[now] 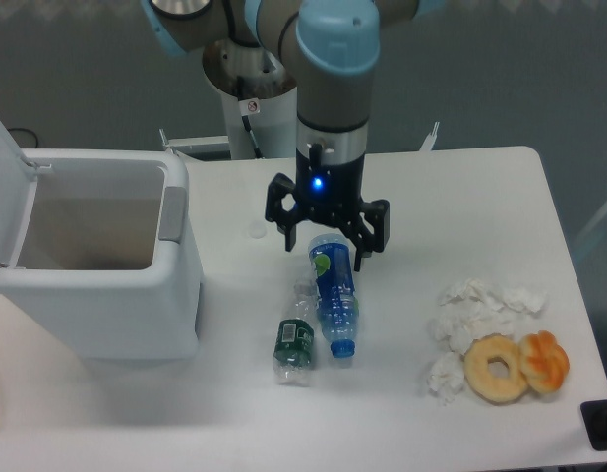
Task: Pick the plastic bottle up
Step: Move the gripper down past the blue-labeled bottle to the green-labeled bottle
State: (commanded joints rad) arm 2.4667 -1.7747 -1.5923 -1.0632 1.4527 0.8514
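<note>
The small clear plastic bottle (295, 337) with a dark green label band lies on the white table, just left of a longer bottle (333, 293) with a blue label and blue cap. My gripper (326, 253) hangs above the far end of the blue-labelled bottle, up and to the right of the small bottle. Its fingers are spread apart and hold nothing.
A white open bin (96, 256) stands at the left of the table. Crumpled white tissues (470, 315) and a bread ring and a bread roll lie at the front right. A dark object (600, 425) sits at the table's right front corner.
</note>
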